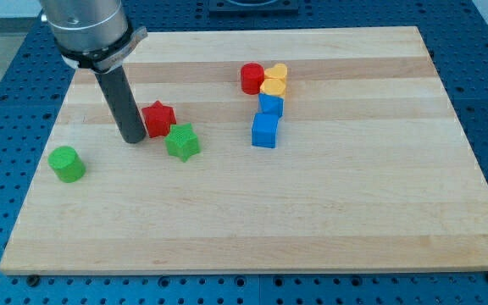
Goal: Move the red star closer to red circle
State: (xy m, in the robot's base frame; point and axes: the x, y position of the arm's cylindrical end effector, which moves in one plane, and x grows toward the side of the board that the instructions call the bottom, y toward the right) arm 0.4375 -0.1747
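Nearest lies the green cylinder (67,163), then the green star (182,141), and the red star (158,119) touches the arm's tip (133,139) at its 2 o'clock, a plain rod without any pincer, while the red circle (252,78) stands farther at 2 o'clock.

- green star (182,141) sits left of the board's middle, resting flat on the wood
- green cylinder (66,163) is off on its own near the view's left edge of the board, well apart from the green star
- yellow heart (274,81) is up toward the view's top, right at the head of a little column
- upper blue block (270,105) is tucked just below the yellow hexagon, touching it, shape hard to call
- blue cube (264,130) is next down, touching the upper blue block
- wooden board (354,186) is pale with long grain stripes
- blue pegboard table (7,76) shows all around the board
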